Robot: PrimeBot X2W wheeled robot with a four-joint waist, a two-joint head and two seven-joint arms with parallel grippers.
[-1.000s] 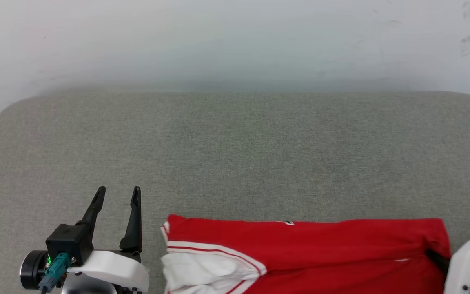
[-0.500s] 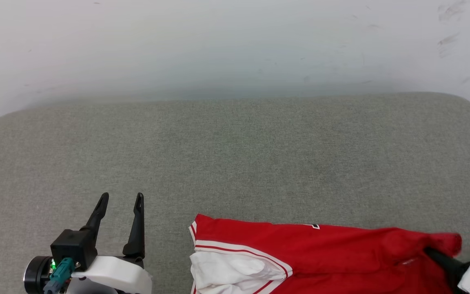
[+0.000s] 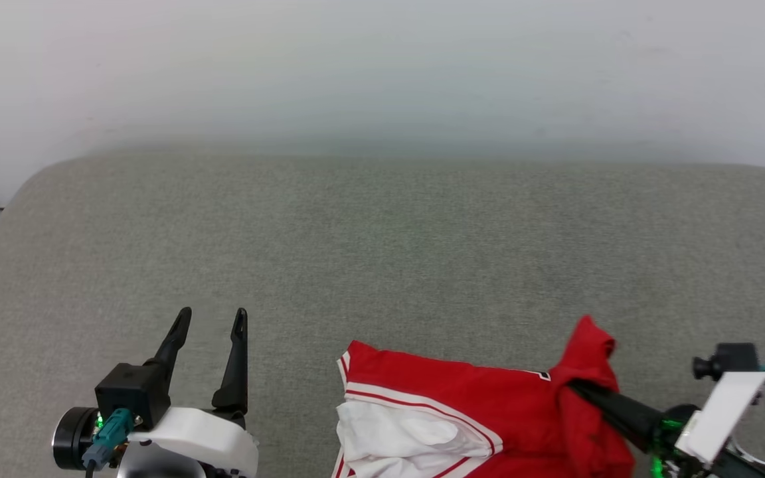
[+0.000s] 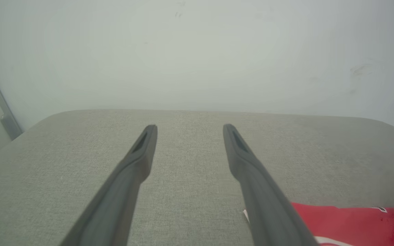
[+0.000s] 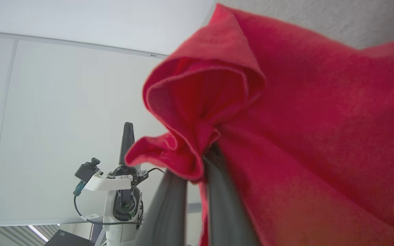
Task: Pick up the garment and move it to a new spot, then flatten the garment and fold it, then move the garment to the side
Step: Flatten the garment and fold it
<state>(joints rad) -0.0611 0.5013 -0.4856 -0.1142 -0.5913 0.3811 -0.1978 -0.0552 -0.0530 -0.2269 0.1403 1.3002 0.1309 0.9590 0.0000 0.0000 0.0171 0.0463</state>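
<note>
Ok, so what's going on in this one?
The robot is handling a red jersey on a grey cushioned surface. Its right end effector is shut on one red corner, which stands bunched in a peak above the surface. The rest of the jersey, with its white sleeve, lies low at the bottom of the head view. The left end effector hovers open beside the jersey, touching nothing.

garment (image 3: 462, 398): lower part cut off | print too small to read
</note>
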